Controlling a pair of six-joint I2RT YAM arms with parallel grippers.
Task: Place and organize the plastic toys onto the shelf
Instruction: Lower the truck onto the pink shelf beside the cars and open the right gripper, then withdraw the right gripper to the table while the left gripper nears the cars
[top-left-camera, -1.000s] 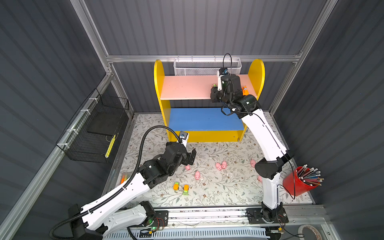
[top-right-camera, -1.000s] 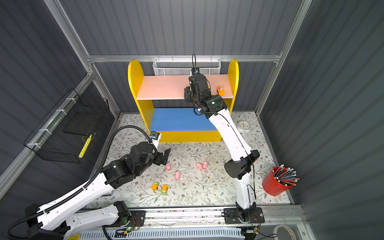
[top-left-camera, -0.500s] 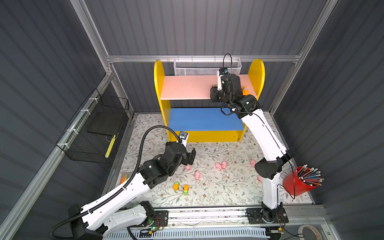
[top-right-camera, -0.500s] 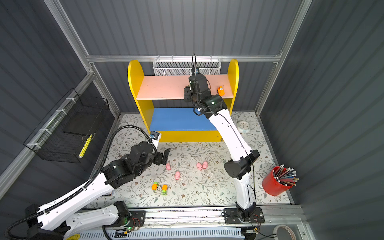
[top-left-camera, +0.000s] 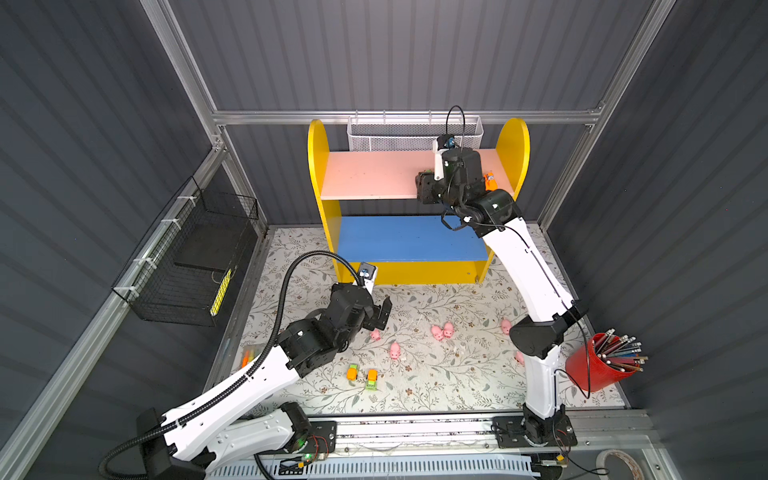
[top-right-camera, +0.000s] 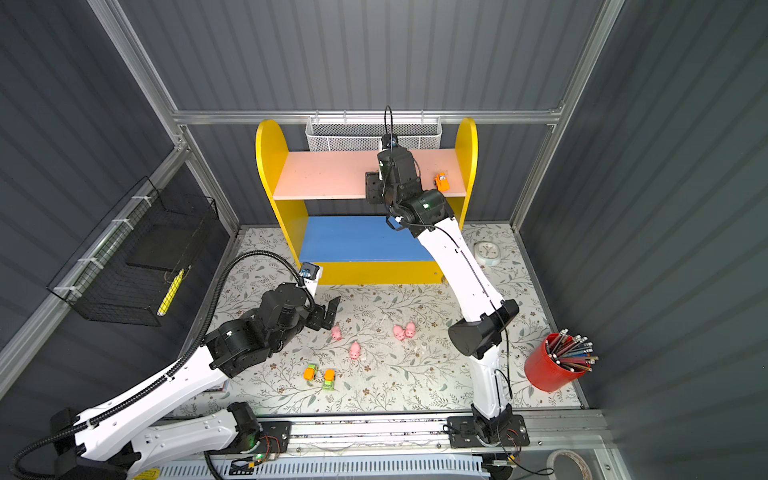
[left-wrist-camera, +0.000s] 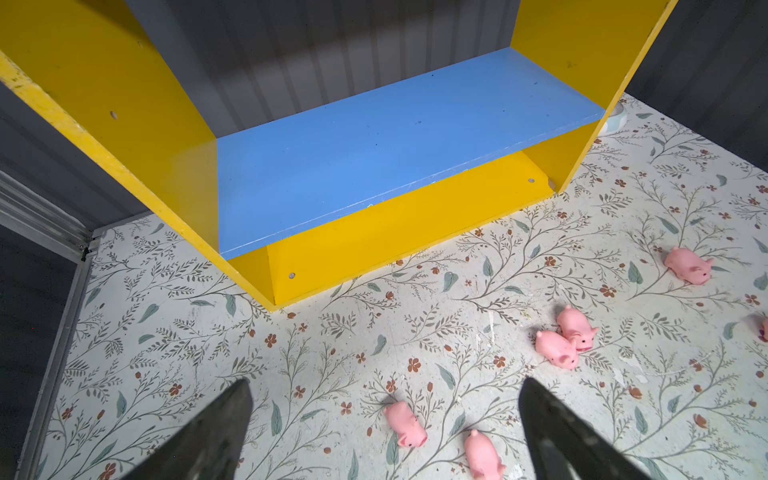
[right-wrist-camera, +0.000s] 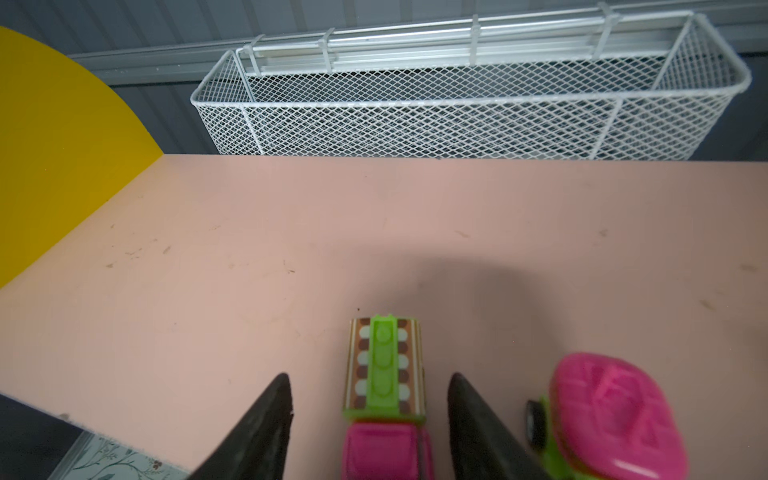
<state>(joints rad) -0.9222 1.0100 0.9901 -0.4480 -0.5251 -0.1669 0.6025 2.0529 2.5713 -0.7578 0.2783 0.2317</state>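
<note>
Truck (right-wrist-camera: 384, 365) now stands released inside the spread right end effector (right-wrist-camera: 370, 376); left end effector (left-wrist-camera: 384, 380) stays spread.

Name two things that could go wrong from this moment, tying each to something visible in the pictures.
1. The right gripper, jaws open, straddles the green-and-pink truck on the pink board; pulling back, a finger may clip it or the pink-topped vehicle close beside, possibly rolling one off the nearby front edge.
2. The left gripper hangs open by two pigs lying close together; lowering it could shove one aside.
</note>
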